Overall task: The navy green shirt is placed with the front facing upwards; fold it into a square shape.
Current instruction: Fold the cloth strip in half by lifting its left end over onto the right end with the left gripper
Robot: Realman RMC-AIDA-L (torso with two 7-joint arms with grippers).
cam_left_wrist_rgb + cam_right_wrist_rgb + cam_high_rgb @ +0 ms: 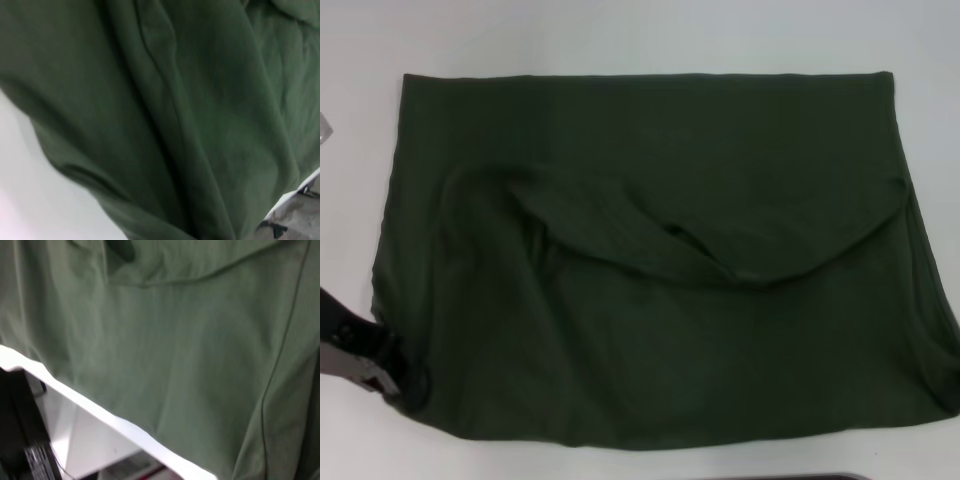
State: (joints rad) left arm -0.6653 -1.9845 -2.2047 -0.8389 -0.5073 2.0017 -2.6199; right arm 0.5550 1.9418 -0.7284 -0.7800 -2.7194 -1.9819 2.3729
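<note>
Head view: the shirt [660, 260] lies partly folded on the white table [620, 35], a curved flap across its middle. The left gripper [390, 375] sits at the shirt's near left corner, with cloth bunched right at its fingers; I cannot tell whether they are clamped. The right gripper is out of sight.

Left wrist view: deep folds of shirt [165, 115] and bare table [30, 200] show.

Right wrist view: the shirt [190, 340] reaches close to the table edge [125, 425].

Judgement: a loose hold could drop the corner mid-fold, or 1 pull could drag the wrinkled layers askew. Nothing else stands in the way.
</note>
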